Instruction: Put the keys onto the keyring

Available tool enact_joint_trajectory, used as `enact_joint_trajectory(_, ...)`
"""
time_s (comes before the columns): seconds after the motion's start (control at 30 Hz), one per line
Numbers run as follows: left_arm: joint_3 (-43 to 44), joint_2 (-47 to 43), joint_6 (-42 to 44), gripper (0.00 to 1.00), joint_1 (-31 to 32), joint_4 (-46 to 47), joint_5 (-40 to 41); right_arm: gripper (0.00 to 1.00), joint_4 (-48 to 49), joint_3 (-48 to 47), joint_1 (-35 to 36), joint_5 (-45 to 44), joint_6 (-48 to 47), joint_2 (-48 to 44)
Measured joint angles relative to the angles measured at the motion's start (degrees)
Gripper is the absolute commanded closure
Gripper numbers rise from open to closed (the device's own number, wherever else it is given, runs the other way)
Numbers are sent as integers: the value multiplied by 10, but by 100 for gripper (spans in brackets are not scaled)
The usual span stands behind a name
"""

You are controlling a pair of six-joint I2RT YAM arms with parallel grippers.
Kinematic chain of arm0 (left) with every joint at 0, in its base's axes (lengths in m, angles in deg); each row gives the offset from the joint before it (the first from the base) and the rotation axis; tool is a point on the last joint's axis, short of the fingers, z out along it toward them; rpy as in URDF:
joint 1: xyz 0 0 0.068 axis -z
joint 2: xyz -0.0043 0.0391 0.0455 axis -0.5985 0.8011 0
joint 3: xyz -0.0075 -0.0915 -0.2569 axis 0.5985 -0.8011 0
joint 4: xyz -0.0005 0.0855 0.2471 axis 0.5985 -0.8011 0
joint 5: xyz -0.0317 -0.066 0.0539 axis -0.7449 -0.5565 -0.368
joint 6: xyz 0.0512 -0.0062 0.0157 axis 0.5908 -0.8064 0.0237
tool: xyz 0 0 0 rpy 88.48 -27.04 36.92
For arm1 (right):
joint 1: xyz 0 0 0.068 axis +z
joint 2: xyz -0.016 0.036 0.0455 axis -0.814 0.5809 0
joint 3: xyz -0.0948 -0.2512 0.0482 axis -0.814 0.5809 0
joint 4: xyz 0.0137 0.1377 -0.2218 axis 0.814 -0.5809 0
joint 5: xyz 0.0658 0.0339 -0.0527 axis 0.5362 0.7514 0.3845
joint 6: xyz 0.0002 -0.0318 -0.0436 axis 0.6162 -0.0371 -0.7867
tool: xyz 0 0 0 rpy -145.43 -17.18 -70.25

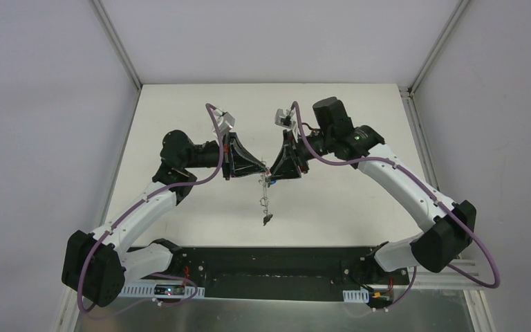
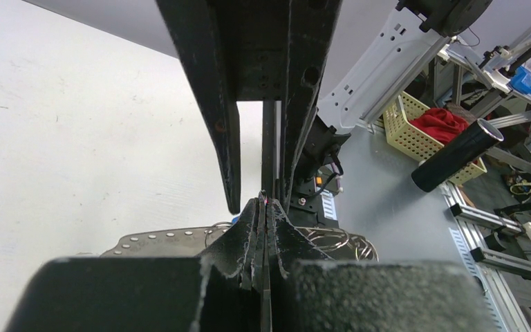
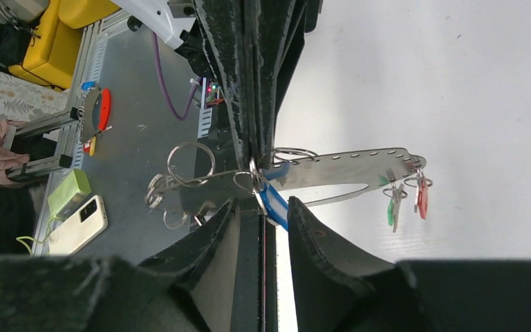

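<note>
Looking from overhead, I have the white worktop (image 1: 200, 111) filling the middle of the frame. The left arm (image 1: 145, 207) and right arm (image 1: 401, 183) bend inward so their tips meet at centre, above the surface. The left pincer (image 2: 265, 207) is clenched on the keyring (image 3: 346, 166), a flat silver band with holes that runs toward the right of the right wrist frame. The right pincer (image 3: 263, 200) is released, its fingers spread either side of the left one's tip, and those dark fingers block the exact grip point from me. A blue-tagged key (image 3: 274, 205) sits between them. A green tag (image 3: 390, 211) and a red tag (image 3: 422, 199) hang at the band's far end. Bare split rings (image 3: 191, 163) show left of centre. Off the worktop, a yellow basket (image 2: 415, 131) and a black tube (image 2: 456, 155) sit upper right in the left wrist frame.
</note>
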Motion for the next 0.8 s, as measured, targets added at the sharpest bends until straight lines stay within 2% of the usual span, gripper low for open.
enact_joint_trajectory(0.23, 0, 0, 0, 100, 0, 0, 0, 66, 2, -14, -3, 0, 4, -8)
enact_joint_trajectory(0.8, 0, 0, 0, 100, 0, 0, 0, 77, 17, -18, -2, 4, 31, 0)
